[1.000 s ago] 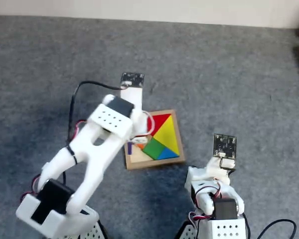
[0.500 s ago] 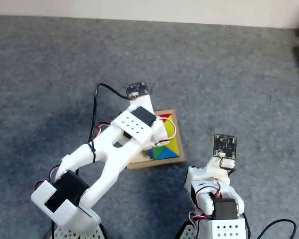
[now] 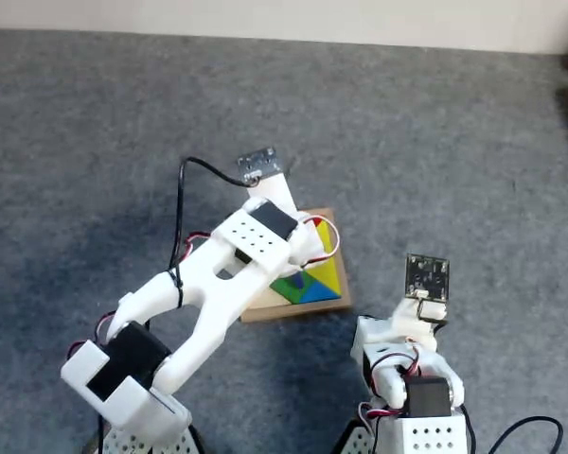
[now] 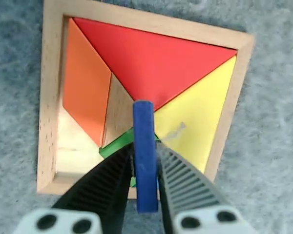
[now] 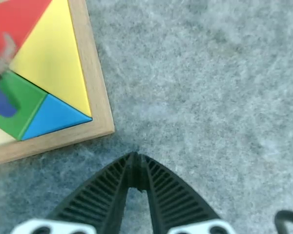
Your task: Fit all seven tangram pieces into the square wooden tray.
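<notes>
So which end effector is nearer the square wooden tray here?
Left. The left end effector hangs over the square wooden tray, shut on a dark blue tangram piece. The right end effector is shut over the grey carpet, outside the tray's corner.

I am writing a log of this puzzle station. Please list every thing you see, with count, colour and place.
square wooden tray: one, light wood, on the grey carpet-like surface
large red triangle: one, red, in the tray
large yellow triangle: one, yellow, in the tray, touching the red one
orange parallelogram: one, orange, in the tray
green piece: one, green, in the tray
small light blue triangle: one, light blue, in a tray corner
dark blue piece: one, dark blue, edge-on over the tray
left claw: one, black, shut on the dark blue piece
right claw: one, black, shut, empty, beside the tray
</notes>
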